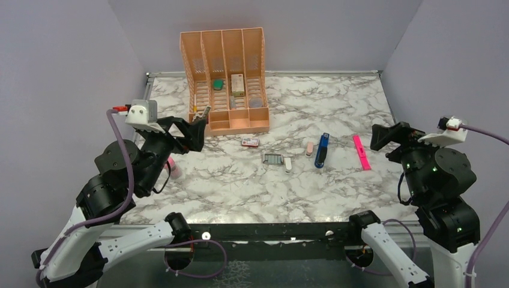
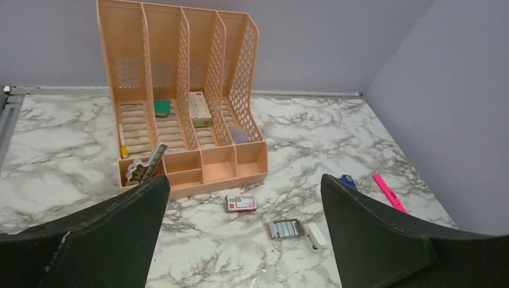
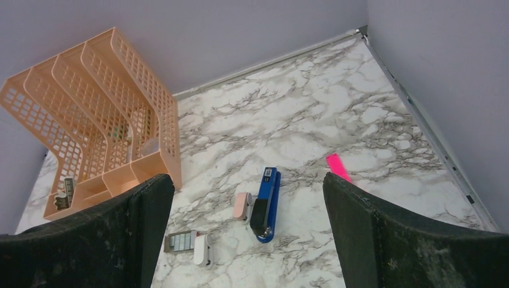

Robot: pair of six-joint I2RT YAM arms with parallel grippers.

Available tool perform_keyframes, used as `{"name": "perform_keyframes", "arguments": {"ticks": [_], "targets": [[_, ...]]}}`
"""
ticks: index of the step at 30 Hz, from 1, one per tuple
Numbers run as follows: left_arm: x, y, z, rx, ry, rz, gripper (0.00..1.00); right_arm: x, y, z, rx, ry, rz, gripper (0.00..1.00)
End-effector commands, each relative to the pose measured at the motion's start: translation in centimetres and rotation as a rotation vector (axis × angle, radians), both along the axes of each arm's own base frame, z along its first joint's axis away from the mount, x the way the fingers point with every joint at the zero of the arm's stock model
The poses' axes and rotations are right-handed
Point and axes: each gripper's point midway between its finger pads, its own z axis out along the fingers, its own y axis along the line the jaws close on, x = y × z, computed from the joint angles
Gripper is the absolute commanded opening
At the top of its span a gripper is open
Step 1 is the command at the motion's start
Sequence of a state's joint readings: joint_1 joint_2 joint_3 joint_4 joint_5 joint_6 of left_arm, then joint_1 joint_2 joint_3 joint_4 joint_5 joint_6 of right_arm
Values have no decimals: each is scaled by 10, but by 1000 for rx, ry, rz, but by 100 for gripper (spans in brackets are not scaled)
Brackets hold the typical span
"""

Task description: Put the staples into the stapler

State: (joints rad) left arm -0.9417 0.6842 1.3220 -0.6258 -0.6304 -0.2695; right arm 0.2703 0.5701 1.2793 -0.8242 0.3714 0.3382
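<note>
L gripper (image 2: 245, 180): jaws spread wide, nothing btwn them, held off the marble table (image 1: 240, 192) on the left side, near the peach desk organizer (image 1: 231, 72). R gripper (image 3: 247, 180): also wide apart, empty, raised at the right edge. Blue stapler (image 1: 322, 150) lies flat mid-table, black end toward the arms. Pinkish mini stapler just left of it, pink marker (image 1: 361, 152) to its right. Grey staples tray (image 1: 274, 159) further left w/ white mini stapler just beside it; red-white sleeve (image 1: 249, 142) near, behind the tray.

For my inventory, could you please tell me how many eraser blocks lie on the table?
None seen: the white and pinkish things are mini staplers. Some may be hidden.
</note>
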Motion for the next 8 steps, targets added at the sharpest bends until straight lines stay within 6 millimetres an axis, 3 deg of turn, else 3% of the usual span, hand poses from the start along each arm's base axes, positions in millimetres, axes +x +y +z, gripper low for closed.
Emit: {"name": "perform_keyframes", "arguments": {"ticks": [1,8], "targets": [[-8,28,-4,10,25,76,96,-11,-16,14,-25,-46,-64,100],[-16,38,-2,-41,10,71,99,-9,-18,13,-18,-52,-85,100]]}}
